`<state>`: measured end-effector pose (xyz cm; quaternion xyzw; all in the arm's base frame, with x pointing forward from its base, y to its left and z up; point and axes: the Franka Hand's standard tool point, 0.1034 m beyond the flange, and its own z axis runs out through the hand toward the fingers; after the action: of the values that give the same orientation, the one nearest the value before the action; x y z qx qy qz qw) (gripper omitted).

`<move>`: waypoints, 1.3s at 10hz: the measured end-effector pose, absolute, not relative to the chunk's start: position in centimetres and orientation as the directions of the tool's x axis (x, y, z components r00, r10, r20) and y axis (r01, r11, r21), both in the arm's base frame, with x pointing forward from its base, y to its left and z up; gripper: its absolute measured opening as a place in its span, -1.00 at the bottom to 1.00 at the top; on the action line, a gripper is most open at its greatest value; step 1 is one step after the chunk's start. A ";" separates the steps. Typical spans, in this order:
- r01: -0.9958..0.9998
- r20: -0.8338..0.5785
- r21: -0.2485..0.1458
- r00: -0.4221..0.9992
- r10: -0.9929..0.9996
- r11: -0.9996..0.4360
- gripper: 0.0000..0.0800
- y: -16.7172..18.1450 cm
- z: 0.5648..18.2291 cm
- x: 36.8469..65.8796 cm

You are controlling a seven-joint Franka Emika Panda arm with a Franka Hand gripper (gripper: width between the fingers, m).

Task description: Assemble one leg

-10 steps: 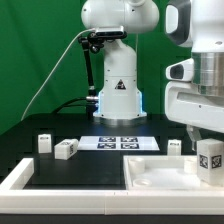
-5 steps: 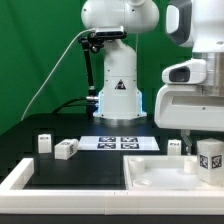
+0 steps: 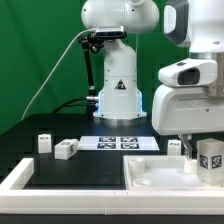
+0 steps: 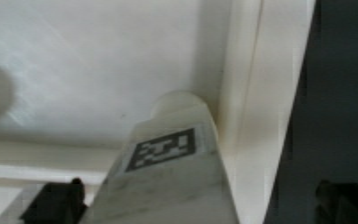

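The leg (image 3: 210,158), a small white block with a square tag, stands upright at the right end of the large white panel (image 3: 160,172) in the exterior view. My gripper (image 3: 205,143) is right above it, with the jaws on either side of its top. In the wrist view the leg (image 4: 167,165) runs between my two dark fingertips (image 4: 59,202), and a gap shows between it and the other finger. My gripper (image 4: 202,205) looks open around the leg. The leg's lower end is hidden.
Three more legs lie on the black table: two at the exterior view's left (image 3: 44,143) (image 3: 67,149) and one near the panel (image 3: 175,146). The marker board (image 3: 120,142) lies mid-table. A white rim (image 3: 20,180) borders the front left.
The arm's wrist and hand have turned in place over the leg. The leg and the panel have stayed in place.
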<state>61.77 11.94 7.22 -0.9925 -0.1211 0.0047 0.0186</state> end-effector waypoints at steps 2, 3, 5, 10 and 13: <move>0.246 -0.004 -0.038 0.969 0.246 -0.969 0.29 11.9 7.2 61.8; 0.246 -0.004 -0.038 0.969 0.246 -0.969 -0.06 11.9 7.2 61.8; 0.212 -0.006 -0.039 0.977 0.213 -0.976 -0.28 11.9 7.2 61.8; -0.347 -0.016 -0.028 0.938 -0.347 -0.937 -0.28 12.2 7.1 61.8; -0.721 0.001 -0.050 0.692 -0.722 -0.692 -0.27 12.2 7.0 62.2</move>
<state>62.20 12.18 7.04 -0.9196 0.3921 -0.0103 0.0229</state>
